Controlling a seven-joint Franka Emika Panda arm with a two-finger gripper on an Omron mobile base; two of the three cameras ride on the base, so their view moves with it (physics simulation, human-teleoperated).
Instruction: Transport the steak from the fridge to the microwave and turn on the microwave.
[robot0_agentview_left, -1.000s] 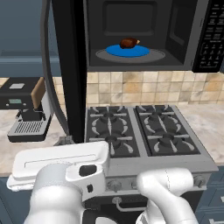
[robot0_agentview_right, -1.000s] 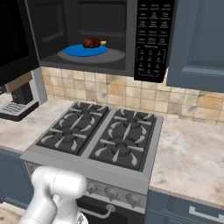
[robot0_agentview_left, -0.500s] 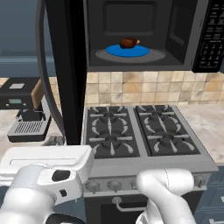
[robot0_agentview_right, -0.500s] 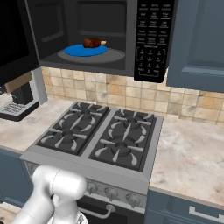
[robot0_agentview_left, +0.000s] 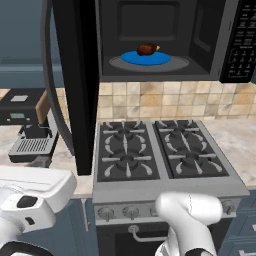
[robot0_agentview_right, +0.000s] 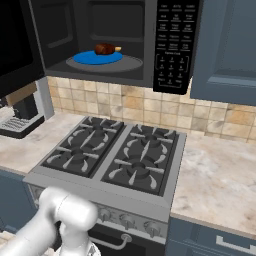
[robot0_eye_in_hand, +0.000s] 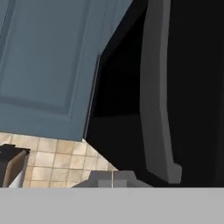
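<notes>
The microwave (robot0_agentview_left: 165, 40) hangs above the stove with its black door (robot0_agentview_left: 75, 85) swung wide open to the left. Inside, the steak (robot0_agentview_left: 147, 49) lies on a blue plate (robot0_agentview_left: 146, 58) on the turntable; from the right I see the same steak (robot0_agentview_right: 105, 48) and plate (robot0_agentview_right: 97, 57). The button panel (robot0_agentview_right: 172, 45) is at the microwave's right side. My gripper (robot0_eye_in_hand: 112, 179) is shut and holds nothing. It is low at the left, below and outside the open door, and faces the door's grey handle (robot0_eye_in_hand: 157, 96). The fridge is out of view.
A black stove with several burners (robot0_agentview_left: 160, 155) stands under the microwave. A coffee machine (robot0_agentview_left: 30, 130) sits on the counter at the left. Blue cupboards (robot0_agentview_right: 225, 45) flank the microwave, and a marble counter (robot0_agentview_right: 220, 175) runs to the right.
My hand has swung further left and lower along the front of the stove. The steak and plate have not moved, but the door has swung a little further open.
</notes>
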